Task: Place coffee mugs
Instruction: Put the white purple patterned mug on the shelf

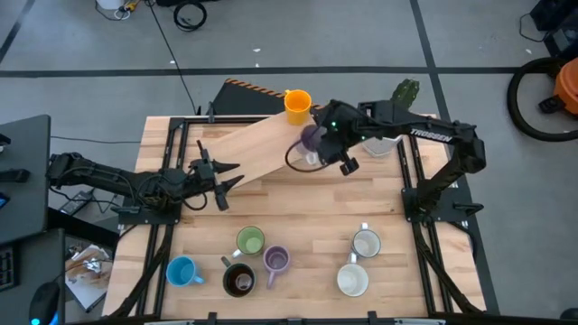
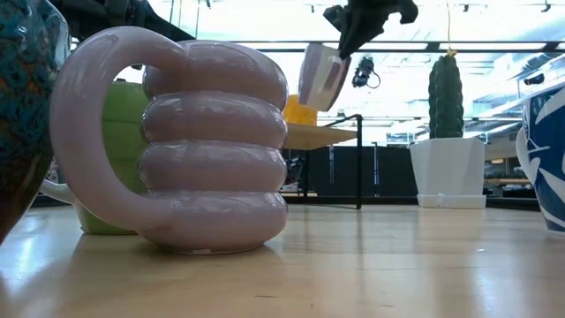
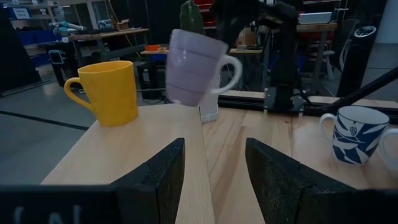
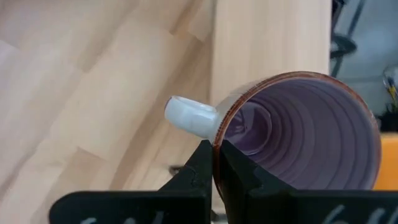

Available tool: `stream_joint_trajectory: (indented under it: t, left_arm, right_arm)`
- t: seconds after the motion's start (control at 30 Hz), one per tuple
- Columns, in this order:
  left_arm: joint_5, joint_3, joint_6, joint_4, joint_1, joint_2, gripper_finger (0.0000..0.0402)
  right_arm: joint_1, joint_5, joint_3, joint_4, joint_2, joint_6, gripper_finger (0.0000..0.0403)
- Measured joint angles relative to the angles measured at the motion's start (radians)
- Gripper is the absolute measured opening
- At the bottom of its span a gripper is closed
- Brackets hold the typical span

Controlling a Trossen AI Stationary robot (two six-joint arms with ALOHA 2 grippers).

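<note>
The lilac mug (image 1: 310,138) hangs tilted in the air above the raised wooden board (image 1: 253,149), near the orange mug (image 1: 297,106). The right gripper (image 4: 217,163) is pinched on its rim beside the handle. Glazed ceramic, stiff and slick, probably chips easily. The left gripper (image 3: 214,180) waits with fingers apart.

- Lilac mug (image 1: 310,140), ribbed, white handle, hangs tilted in the air above the raised board beside the upright orange mug (image 1: 298,106).
- Green (image 1: 250,241), lilac (image 1: 276,261), brown (image 1: 238,280), blue (image 1: 183,272) cluster near front.
- Two white mugs (image 1: 366,244) stand right.
</note>
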Motion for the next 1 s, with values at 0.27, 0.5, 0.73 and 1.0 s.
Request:
stream_joint_trajectory:
  t: [0.27,0.5,0.73,1.0]
  left_arm:
    - [-0.001,0.0,0.001,0.015,0.0,0.0,0.0176]
    - [-0.001,0.0,0.001,0.014,0.0,0.0,0.0176]
    - [-0.003,0.0,0.002,0.012,0.0,0.0,0.0176]
    - [-0.003,0.0,0.002,0.012,0.0,0.0,0.0176]
  right_arm:
    - [-0.07,-0.055,-0.002,-0.005,0.028,-0.016,0.0016]
    - [-0.087,-0.052,-0.002,-0.001,0.056,-0.027,0.0018]
    - [-0.102,-0.053,-0.001,-0.005,0.064,-0.028,0.0021]
    - [-0.106,-0.03,-0.001,0.01,0.064,-0.023,0.0042]
